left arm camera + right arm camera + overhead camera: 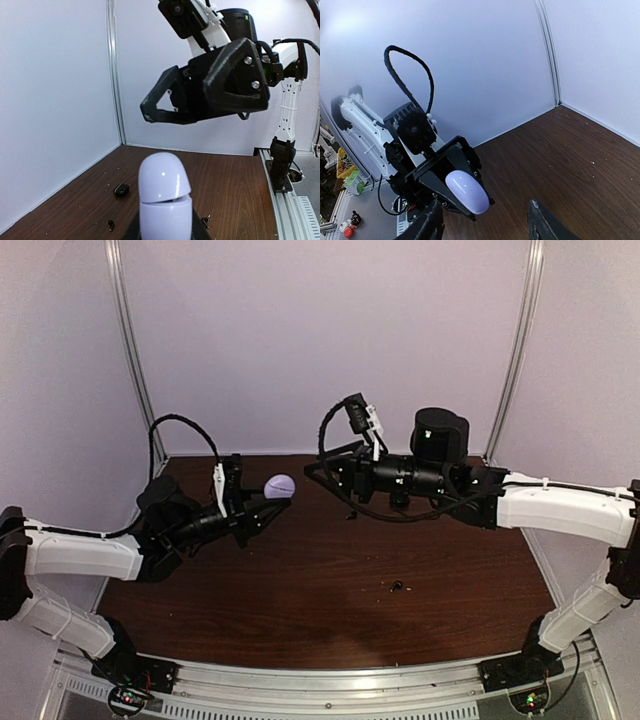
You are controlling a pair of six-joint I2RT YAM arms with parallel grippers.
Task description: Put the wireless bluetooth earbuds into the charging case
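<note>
The left gripper (270, 495) clamps the lilac charging case (164, 200) by its lower half, lid outward, high above the table (300, 625). A black earbud (121, 189) lies loose on the wood below, and to the right the right gripper (485, 226) hangs facing the case, fingers (542, 227) apart and empty. The bud looks light, hard and slippery, best pinched across its widest part. The dark wood top looks smooth, and plain white walls (330, 340) close it in.

Glossy pale lilac-white charging case (164, 195), matte black left gripper (268, 498) and right gripper (485, 222), white arm links (560, 508), a black earbud (121, 189) at the case's four o'clock, dark reddish-brown wood-grain table (300, 580), and plain pale lilac walls (320, 340).
</note>
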